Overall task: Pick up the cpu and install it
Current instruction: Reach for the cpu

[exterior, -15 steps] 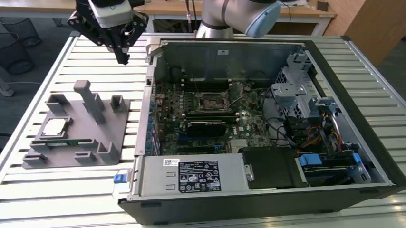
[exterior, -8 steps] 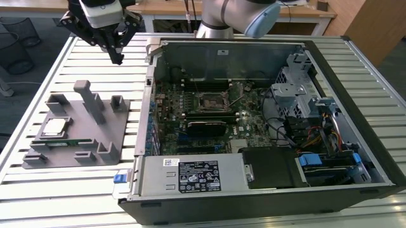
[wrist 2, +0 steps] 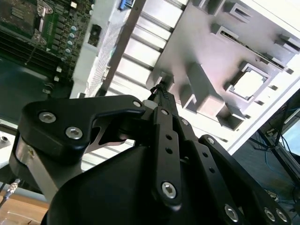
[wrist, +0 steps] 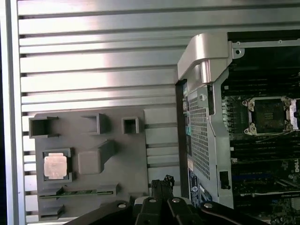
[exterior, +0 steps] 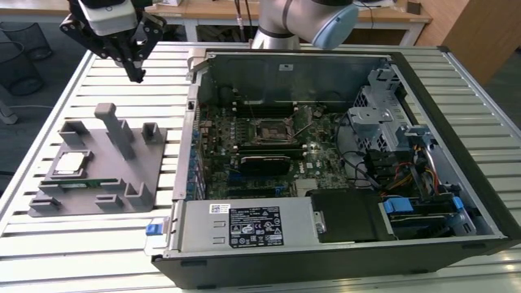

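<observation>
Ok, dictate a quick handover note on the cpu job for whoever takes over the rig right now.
End effector: shut, holding nothing, up over the slatted table, apart from the grey fixture.
Cpu: lying flat in its pocket on the fixture, untouched.
Socket: on the motherboard in the open computer case, cpu not in it.
Done: nothing yet. Left: both the pick and the install.

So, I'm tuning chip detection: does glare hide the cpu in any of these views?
In the second wrist view, glare washes the cpu out to near white. In the first wrist view its metal top keeps some tone, though the slatted table shows bright reflected bands. In the exterior view it is evenly lit, without glare.
</observation>
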`<state>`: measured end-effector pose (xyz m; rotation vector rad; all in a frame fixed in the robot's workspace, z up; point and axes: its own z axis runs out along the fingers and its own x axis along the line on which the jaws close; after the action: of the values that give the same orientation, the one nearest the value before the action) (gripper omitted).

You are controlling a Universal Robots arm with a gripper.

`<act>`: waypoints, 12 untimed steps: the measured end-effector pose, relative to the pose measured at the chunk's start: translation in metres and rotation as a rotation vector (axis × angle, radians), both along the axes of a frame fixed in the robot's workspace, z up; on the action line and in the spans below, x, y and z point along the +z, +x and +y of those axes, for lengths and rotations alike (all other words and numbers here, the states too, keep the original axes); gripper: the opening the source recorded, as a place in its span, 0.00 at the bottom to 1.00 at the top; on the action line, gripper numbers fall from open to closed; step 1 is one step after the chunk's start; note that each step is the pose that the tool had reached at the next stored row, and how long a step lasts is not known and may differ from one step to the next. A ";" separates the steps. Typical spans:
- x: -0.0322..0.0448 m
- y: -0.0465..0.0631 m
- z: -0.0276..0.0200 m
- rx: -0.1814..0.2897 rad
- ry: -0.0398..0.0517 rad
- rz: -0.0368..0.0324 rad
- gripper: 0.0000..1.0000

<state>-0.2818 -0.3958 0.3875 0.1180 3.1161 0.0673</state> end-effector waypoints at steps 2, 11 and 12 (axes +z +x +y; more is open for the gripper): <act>-0.0003 -0.009 0.0012 0.000 0.0002 -0.0002 0.10; -0.0022 -0.050 0.0110 0.000 0.0002 0.0000 0.10; -0.0024 -0.054 0.0116 0.000 0.0001 0.0004 0.10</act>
<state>-0.3355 -0.3842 0.3851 0.1182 3.1165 0.0674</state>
